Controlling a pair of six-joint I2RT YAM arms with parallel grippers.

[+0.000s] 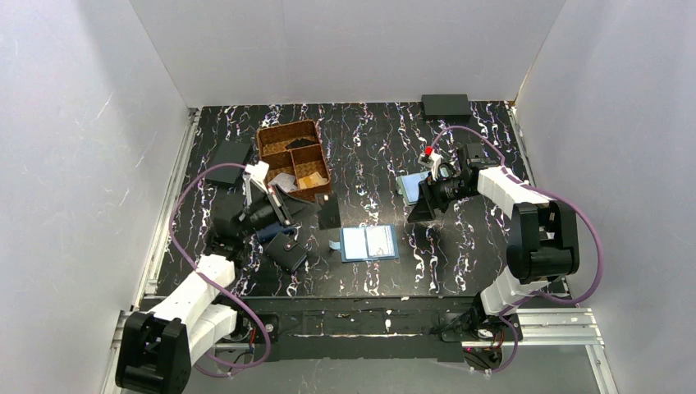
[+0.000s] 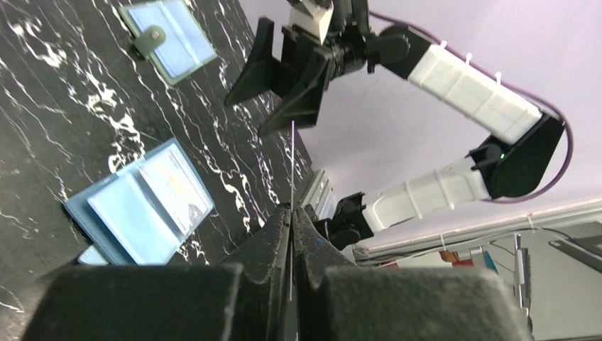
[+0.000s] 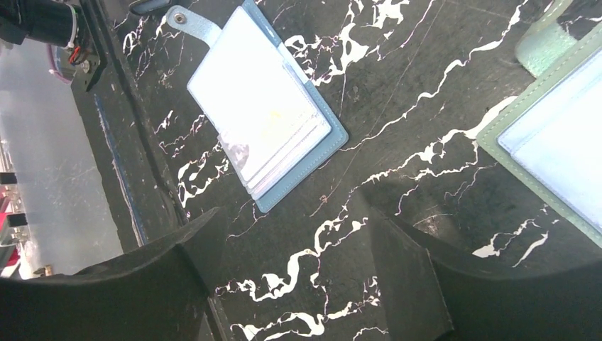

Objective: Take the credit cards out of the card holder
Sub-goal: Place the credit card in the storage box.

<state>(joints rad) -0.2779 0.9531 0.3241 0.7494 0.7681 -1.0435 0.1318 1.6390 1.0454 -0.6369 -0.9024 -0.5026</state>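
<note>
The steel-blue card holder (image 1: 369, 243) lies open on the table between the arms, with whitish credit cards (image 3: 273, 131) in its pockets. It also shows in the left wrist view (image 2: 138, 206) and the right wrist view (image 3: 334, 142). My left gripper (image 1: 279, 207) is raised left of the holder, next to the basket. In its wrist view the gripper (image 2: 292, 213) is shut on a thin credit card (image 2: 292, 163) seen edge-on. My right gripper (image 1: 427, 207) hovers open and empty to the right of the holder, with bare table between its fingers (image 3: 294, 234).
A paler sky-blue holder (image 1: 408, 187) lies open under the right gripper. A brown divided basket (image 1: 289, 134) with cards in it stands at the back left. Black wallets (image 1: 286, 250) (image 1: 228, 162), a dark flat rectangle (image 1: 328, 215) and a black box (image 1: 446, 105) lie around.
</note>
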